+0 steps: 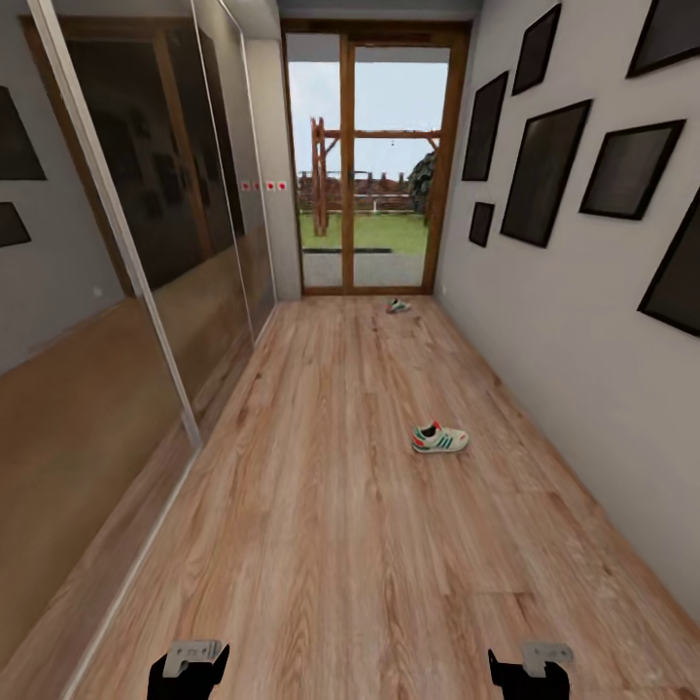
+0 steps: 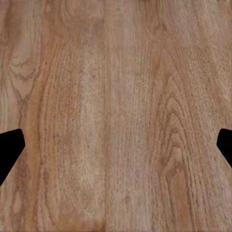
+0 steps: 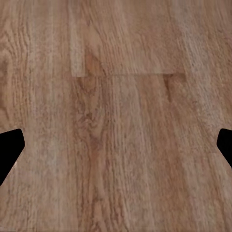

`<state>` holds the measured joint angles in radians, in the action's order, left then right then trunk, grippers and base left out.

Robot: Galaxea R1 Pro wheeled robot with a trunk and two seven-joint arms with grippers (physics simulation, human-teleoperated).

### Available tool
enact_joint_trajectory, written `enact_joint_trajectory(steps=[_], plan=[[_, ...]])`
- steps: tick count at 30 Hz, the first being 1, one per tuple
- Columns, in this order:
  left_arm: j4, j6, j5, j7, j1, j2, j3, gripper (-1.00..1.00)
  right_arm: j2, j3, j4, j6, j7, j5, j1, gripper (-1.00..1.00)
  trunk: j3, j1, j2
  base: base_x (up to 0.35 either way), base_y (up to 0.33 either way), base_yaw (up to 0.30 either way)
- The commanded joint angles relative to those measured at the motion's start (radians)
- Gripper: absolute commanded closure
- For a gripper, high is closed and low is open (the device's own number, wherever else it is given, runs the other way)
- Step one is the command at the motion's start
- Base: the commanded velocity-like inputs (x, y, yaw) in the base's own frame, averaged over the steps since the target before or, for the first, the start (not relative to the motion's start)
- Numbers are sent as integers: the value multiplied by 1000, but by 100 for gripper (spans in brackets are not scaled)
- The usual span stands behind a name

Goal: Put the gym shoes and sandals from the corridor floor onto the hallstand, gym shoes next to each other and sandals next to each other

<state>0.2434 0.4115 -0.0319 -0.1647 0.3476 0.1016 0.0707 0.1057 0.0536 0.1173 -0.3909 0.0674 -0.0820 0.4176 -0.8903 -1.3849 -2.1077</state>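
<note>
One gym shoe [image 1: 439, 438], white with green stripes and red accents, lies on its sole on the corridor floor [image 1: 331, 525], right of centre and a few steps ahead. A second small white-and-green shoe [image 1: 398, 305], apparently the other gym shoe, lies far off by the glass door. My left gripper [image 1: 190, 676] and right gripper [image 1: 530, 676] hang low at the near edge of the head view, well short of both shoes. Each wrist view looks down on bare planks, with the left gripper [image 2: 116, 150] and right gripper [image 3: 116, 150] open and holding nothing. The sandals and hallstand are out of view.
A mirrored sliding wardrobe [image 1: 126, 292] lines the left side. The right wall [image 1: 574, 321] carries several dark picture frames. A wood-framed glass door [image 1: 374, 165] closes the far end. Wide floor lies between me and the nearer shoe.
</note>
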Motion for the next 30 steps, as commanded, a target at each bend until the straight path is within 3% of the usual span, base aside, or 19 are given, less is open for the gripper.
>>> enact_joint_trajectory(steps=[1,30], plan=[[-1,1,-3,-10,1,0,7,-100,0,6,-1,-3,2,-9,1,-100,-1,0,0,339,80,0],[-1,1,-3,-10,1,0,6,-100,0,6,-1,-3,2,-9,0,-100,-1,0,0,339,29,0]])
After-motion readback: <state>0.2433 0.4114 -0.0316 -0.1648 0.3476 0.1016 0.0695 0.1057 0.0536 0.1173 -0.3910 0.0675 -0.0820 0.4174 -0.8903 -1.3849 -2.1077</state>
